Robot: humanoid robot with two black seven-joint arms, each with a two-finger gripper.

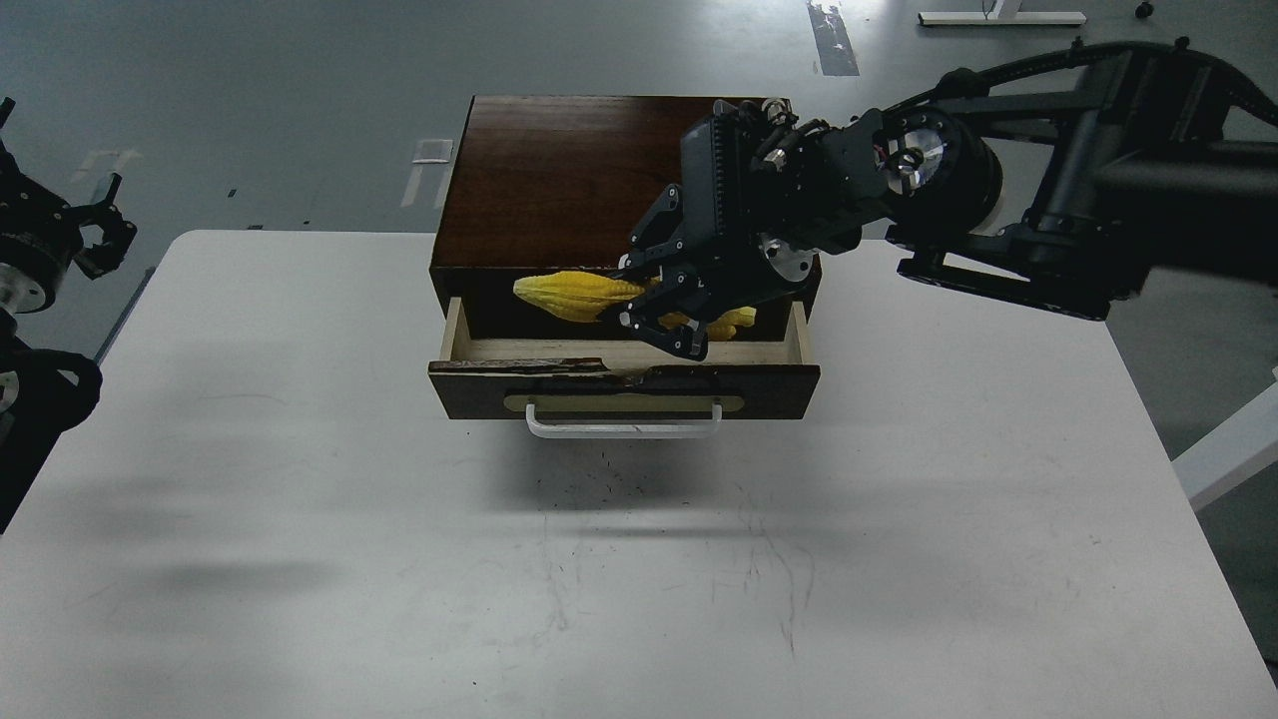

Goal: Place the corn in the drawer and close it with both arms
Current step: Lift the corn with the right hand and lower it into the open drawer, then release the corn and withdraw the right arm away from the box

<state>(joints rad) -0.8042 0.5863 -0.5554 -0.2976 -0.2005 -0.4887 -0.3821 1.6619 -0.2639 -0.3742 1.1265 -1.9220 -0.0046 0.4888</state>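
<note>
The yellow corn is held level in my right gripper, which is shut on its middle, just above the open drawer's cavity. Its tapered tip points left and its stub end shows to the right of the fingers. The drawer is pulled out of the dark brown cabinet, with its white bar handle facing me and pale wood inside. My left gripper hangs at the far left edge, off the table, with its claws spread and empty.
The cabinet stands at the far middle of the white table. The right arm stretches in from the upper right over the cabinet's right side. Grey floor lies beyond the table.
</note>
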